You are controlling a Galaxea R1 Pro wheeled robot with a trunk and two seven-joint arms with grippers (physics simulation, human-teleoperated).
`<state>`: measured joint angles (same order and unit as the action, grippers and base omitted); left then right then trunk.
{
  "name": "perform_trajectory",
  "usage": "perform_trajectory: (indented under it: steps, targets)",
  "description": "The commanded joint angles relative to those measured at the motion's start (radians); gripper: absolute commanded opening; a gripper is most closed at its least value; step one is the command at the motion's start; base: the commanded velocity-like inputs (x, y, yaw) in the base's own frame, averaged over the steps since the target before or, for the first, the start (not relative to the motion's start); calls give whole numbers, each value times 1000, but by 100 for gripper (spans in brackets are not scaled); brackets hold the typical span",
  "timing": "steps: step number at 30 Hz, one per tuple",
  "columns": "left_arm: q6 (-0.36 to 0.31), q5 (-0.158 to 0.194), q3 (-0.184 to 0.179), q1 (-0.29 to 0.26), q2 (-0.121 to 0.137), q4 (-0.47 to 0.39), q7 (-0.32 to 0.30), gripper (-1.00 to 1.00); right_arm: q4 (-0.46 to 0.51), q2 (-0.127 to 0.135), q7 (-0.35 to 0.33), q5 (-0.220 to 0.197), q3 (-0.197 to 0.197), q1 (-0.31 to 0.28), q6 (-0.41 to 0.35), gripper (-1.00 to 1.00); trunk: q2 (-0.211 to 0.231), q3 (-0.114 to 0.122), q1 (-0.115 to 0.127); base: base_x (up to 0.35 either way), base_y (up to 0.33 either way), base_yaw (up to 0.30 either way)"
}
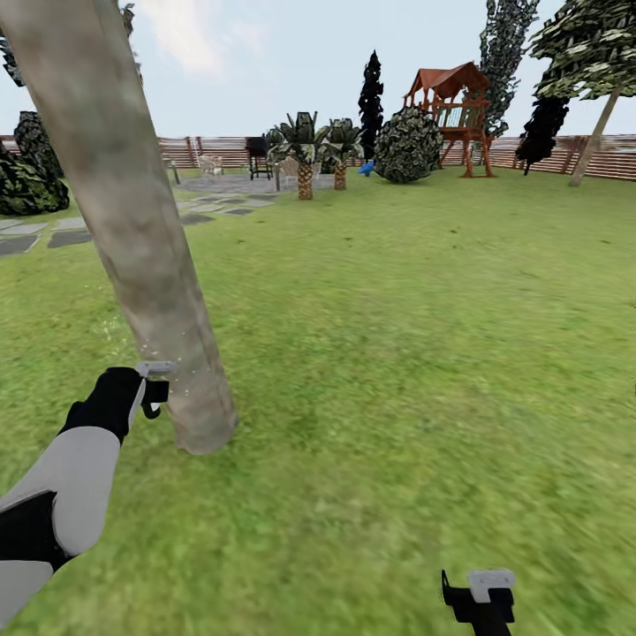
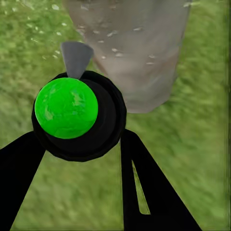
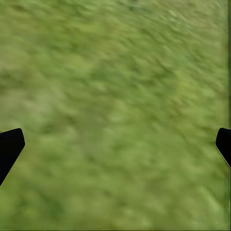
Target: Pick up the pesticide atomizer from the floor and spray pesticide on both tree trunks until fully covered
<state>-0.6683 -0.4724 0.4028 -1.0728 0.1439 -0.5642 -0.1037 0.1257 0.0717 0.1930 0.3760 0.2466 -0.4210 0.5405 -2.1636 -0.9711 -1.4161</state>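
Observation:
The near tree trunk (image 1: 141, 238), thick and pale grey-brown, leans across the left of the head view and meets the lawn at its base (image 2: 139, 57). My left gripper (image 1: 152, 390) hangs just left of that base, shut on the pesticide atomizer (image 2: 66, 108). The atomizer shows as a green round body in a black collar, its grey nozzle (image 2: 76, 57) pointing at the bark. Fine white specks of pesticide (image 2: 113, 33) dot the trunk and drift beside it (image 1: 177, 340). The other tree (image 1: 596, 132) stands far right by the fence. My right gripper (image 1: 481, 594) hangs open over grass (image 3: 115, 144).
Grey stepping stones (image 1: 66, 237) and a paved patio (image 1: 231, 184) lie far back left, with palm plants (image 1: 305, 150), a black grill (image 1: 257, 155) and a round bush (image 1: 408, 146). A wooden playset (image 1: 452, 110) stands before the slat fence (image 1: 609, 159). Open lawn spreads right.

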Motion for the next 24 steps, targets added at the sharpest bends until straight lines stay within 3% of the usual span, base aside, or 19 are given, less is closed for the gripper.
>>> perform_trajectory:
  steps: [1,14,19,21,24]
  targets:
    - [-4,-11,5,-2,-1,-2,-10,-100,-1,-1,5,11,5,-1,2,100,0,-1,0,65,-274,0]
    - [-4,-11,5,-3,-1,-3,-9,-100,-1,-1,5,11,5,-1,2,100,0,-1,0,40,-274,9]
    - [-2,-14,12,-4,2,-10,-6,-100,-1,0,5,11,5,-1,2,100,0,-1,0,122,-255,232]
    - [-4,-15,15,2,13,-64,-5,-100,-1,-1,5,11,5,-1,2,100,0,-1,0,237,-169,276]
    - [-5,-15,15,4,31,-74,-3,-100,-1,-1,5,11,5,-1,2,100,0,-1,0,134,-63,278]
